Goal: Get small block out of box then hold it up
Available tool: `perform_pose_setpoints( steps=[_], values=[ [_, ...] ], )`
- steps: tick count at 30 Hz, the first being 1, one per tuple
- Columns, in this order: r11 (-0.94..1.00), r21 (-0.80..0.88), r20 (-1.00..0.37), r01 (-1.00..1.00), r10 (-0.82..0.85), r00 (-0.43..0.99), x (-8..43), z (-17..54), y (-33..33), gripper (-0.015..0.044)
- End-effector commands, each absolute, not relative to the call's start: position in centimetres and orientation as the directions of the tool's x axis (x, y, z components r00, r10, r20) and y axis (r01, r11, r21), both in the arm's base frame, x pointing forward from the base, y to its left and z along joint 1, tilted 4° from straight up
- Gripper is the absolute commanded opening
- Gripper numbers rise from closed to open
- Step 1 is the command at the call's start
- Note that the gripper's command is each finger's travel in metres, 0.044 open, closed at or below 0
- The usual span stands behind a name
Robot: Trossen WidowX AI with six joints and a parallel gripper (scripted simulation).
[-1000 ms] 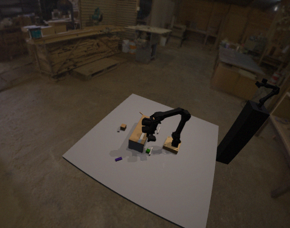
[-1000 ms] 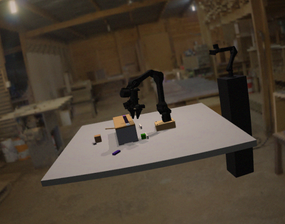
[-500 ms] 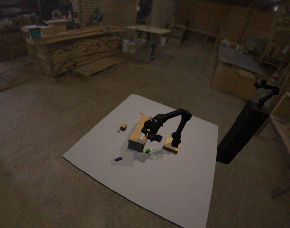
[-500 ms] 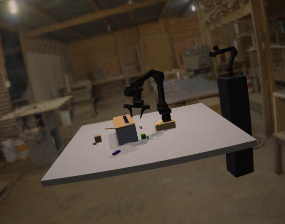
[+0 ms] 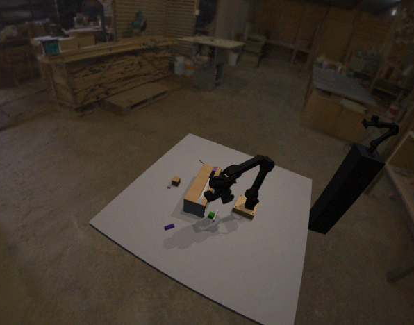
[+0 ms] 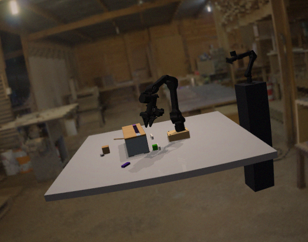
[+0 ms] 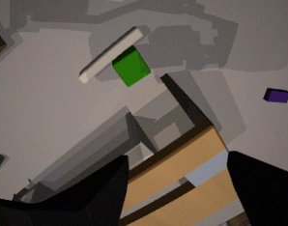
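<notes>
A brown cube [image 6: 105, 149] sits on the table [image 6: 214, 146] far to the left, a purple piece [image 6: 125, 164] nearer the front. Next comes the box [image 6: 135, 140], and my gripper [image 6: 149, 122] hangs above its right top edge, fingers partly spread with nothing between them. The green block [image 6: 155, 147] lies on the table just right of the box, beside a white strip [image 7: 109, 57], below and ahead of me.

The box [image 6: 134, 140] stands near the middle of the table [image 6: 206, 159]. The block [image 6: 155, 147] lies on the table just beside the box's near end, toward the arm's base [image 6: 178, 135]. Two small pieces [image 6: 105, 149] [image 6: 125, 164] lie apart on the box's other side.
</notes>
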State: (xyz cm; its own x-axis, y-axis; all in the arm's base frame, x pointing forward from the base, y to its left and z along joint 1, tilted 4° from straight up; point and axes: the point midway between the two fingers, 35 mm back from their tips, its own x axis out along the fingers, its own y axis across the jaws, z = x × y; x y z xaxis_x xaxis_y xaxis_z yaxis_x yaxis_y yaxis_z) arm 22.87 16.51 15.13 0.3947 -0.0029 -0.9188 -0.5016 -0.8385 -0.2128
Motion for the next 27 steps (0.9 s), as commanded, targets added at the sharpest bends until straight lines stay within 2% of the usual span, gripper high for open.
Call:
perform_pose_setpoints(
  steps=[1, 13, 20, 27],
  values=[
    [-0.999, 0.049, -0.889, 0.011, -0.038, 0.456, 22.2, 15.1, 16.7, 0.0285],
    [-0.999, 0.049, -0.889, 0.011, -0.039, 0.456, 22.3, 14.8, 16.8, 0.0285],
    [-0.999, 0.051, -0.889, 0.009, -0.041, 0.457, 23.0, 6.5, 16.4, 0.0285],
    [-0.999, 0.049, -0.889, 0.011, -0.039, 0.457, 23.0, 5.6, 16.2, 0.0285]
  ],
)
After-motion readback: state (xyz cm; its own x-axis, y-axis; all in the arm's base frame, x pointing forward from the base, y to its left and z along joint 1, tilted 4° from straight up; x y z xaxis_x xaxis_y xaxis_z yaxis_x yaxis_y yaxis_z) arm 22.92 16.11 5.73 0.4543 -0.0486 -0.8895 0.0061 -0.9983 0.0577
